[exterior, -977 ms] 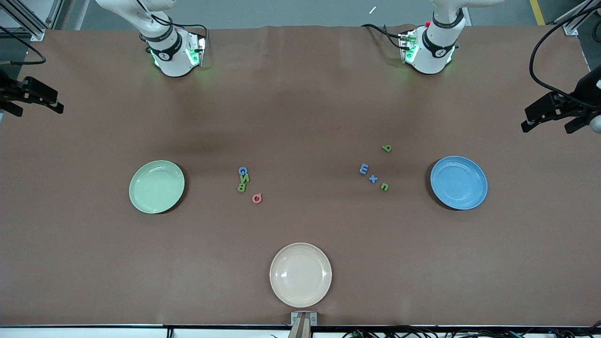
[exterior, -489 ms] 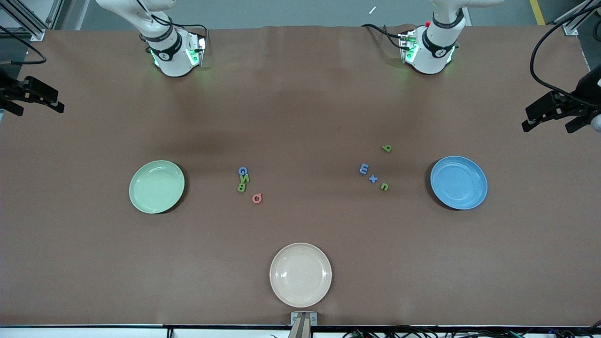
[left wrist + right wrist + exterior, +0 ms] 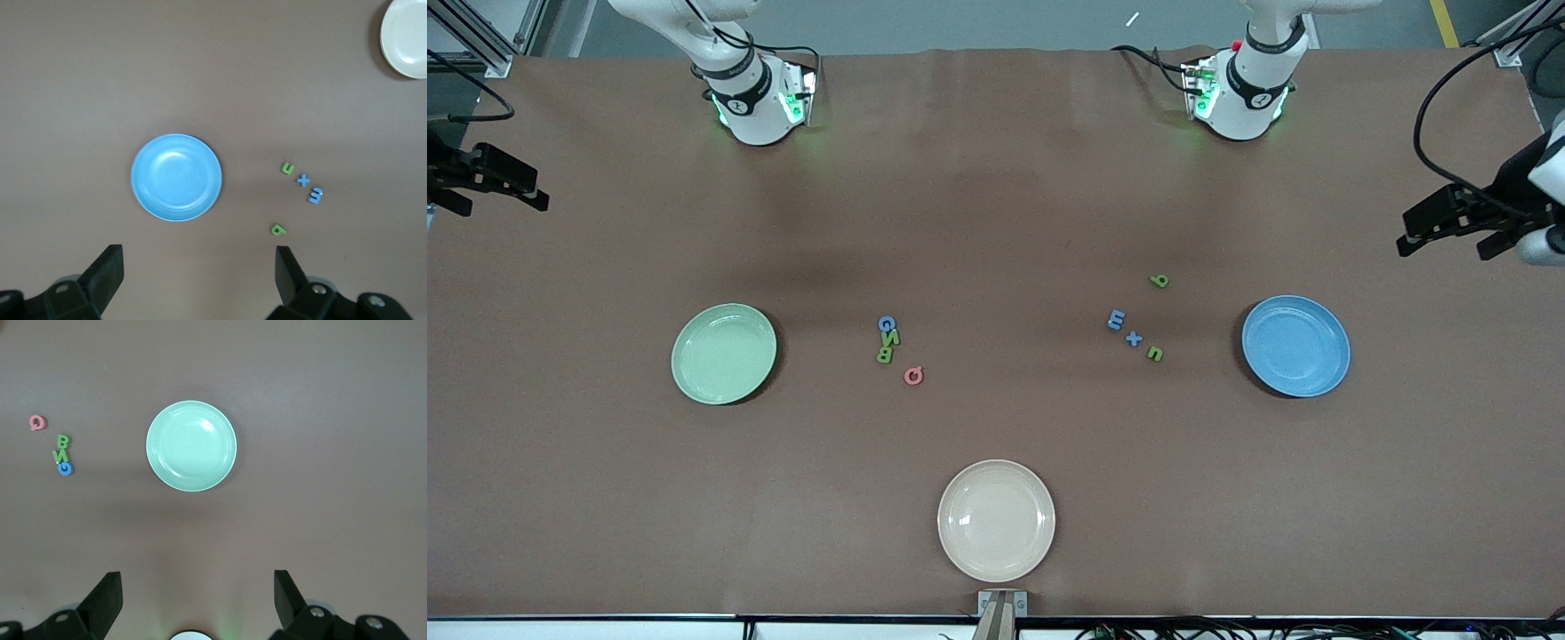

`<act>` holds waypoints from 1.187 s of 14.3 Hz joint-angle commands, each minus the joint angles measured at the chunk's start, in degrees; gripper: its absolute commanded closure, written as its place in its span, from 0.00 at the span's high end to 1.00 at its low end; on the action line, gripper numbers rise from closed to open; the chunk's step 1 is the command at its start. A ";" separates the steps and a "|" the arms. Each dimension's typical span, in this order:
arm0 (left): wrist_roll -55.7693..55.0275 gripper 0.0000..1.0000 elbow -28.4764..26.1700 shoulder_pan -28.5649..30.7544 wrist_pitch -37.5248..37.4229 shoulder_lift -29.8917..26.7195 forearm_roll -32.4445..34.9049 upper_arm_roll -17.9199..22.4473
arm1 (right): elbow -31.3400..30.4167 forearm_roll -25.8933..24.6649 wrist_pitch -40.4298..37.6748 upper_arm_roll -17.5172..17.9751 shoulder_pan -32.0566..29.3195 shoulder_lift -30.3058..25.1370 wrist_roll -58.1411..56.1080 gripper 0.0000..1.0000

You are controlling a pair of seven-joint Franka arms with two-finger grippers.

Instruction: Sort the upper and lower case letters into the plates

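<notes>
The mint green plate (image 3: pixel 724 354) (image 3: pixel 191 446) lies toward the right arm's end, the blue plate (image 3: pixel 1296 346) (image 3: pixel 176 177) toward the left arm's end; both hold nothing. Upper case letters lie beside the green plate: blue G (image 3: pixel 887 324), green N (image 3: pixel 891 338), green B (image 3: pixel 885 356), pink Q (image 3: pixel 913 376). Lower case letters lie beside the blue plate: green p (image 3: pixel 1159 281), blue m (image 3: pixel 1116 320), blue x (image 3: pixel 1134 339), green u (image 3: pixel 1155 354). My left gripper (image 3: pixel 1445 238) (image 3: pixel 199 267) hangs open high over its end of the table. My right gripper (image 3: pixel 498 206) (image 3: pixel 197 590) hangs open over its end.
A cream-white plate (image 3: pixel 996 520) (image 3: pixel 407 37) sits near the table's front edge, midway between the two arms. Both arm bases (image 3: pixel 756 102) stand along the back edge. A small bracket (image 3: pixel 1002 604) sticks up at the front edge.
My left gripper has drifted a little inward over the table from its end. The right gripper, the plates and the letters have not moved.
</notes>
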 commanded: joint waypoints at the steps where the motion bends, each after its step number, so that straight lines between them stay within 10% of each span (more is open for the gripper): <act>1: -0.88 1.00 0.46 -2.29 1.82 4.45 -1.36 -0.50 | 3.73 0.42 0.65 0.01 -0.80 9.78 0.21 1.00; 6: -5.18 1.00 -0.24 -9.32 8.93 13.06 -1.27 -0.50 | 6.92 -2.05 2.83 0.19 0.25 15.88 0.90 1.00; 10: -4.49 1.00 -2.44 -13.89 15.78 18.69 -0.66 -0.50 | 3.16 7.26 10.45 0.36 3.76 17.81 8.10 1.00; 17: -1.50 0.99 -15.61 -18.39 37.04 23.71 2.50 -0.59 | -1.26 8.50 32.79 0.36 22.56 28.25 31.65 1.00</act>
